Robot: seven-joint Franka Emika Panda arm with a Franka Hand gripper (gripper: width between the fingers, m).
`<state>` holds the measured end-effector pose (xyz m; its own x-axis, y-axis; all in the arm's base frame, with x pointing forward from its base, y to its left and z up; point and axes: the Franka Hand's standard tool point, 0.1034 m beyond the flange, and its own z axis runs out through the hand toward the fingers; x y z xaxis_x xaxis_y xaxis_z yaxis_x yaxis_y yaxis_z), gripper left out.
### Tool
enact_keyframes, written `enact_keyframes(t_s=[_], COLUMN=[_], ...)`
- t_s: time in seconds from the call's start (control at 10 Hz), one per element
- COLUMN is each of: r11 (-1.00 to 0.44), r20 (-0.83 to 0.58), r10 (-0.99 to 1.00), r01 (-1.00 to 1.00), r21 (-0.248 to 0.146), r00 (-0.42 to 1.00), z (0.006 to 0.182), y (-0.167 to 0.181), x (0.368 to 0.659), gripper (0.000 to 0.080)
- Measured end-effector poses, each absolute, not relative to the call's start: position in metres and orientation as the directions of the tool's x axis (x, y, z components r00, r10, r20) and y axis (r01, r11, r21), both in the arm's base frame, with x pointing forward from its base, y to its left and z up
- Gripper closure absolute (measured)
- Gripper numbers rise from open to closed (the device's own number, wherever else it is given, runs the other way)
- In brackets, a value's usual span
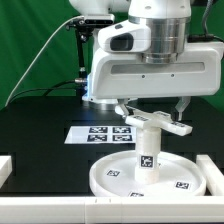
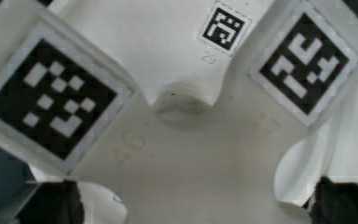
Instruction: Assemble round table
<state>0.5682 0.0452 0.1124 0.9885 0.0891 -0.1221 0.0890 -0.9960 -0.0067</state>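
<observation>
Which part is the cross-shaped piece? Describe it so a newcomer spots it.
Start at the large round disc at the front of the black table. A short post stands upright at its centre, with the cross-shaped piece on top. It alone has flat arms spreading sideways, raised off the table.

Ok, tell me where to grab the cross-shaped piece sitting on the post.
Come from straight above. The cross-shaped piece lies flat atop the upright post, arms reaching out level, so pinch one arm across its side edges, near the middle. The disc below would likely crowd a low sideways approach. The open gripper hangs over it.
</observation>
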Motion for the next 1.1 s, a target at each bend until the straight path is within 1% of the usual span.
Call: enact_keyframes(t_s=[0.1,0.2,0.3,0.4,0.5,0.6,0.7,0.8,1.1], r11=[-0.996,-0.996,-0.996,-0.996,-0.997,-0.998,-0.998,-0.998,-0.998], r20=[-0.125,-0.130,-0.131,-0.129,-0.125,-0.126,-0.129,-0.128,-0.128], r10=[0.090,0.090,0.090,0.085,0.078,0.070,0.067,0.065,0.066], r01=[0.089,0.090,0.089,0.084,0.078,0.071,0.067,0.066,0.067], r21=[-0.007,-0.010,-0.010,-0.008,-0.005,-0.002,-0.001,0.000,0.000], r00=[0.988,0.987,0.987,0.988,0.989,0.990,0.989,0.990,0.990], z=[0.113,0.114,0.116,0.119,0.123,0.125,0.125,0.125,0.127], y=[0.046,0.046,0.046,0.043,0.038,0.033,0.031,0.030,0.029], x=[0.567,0.566,0.566,0.567,0.568,0.568,0.568,0.568,0.569], gripper=[0.0181,0.0370,0.0370,0.0456,0.0645,0.0748,0.0748,0.0789,0.0798])
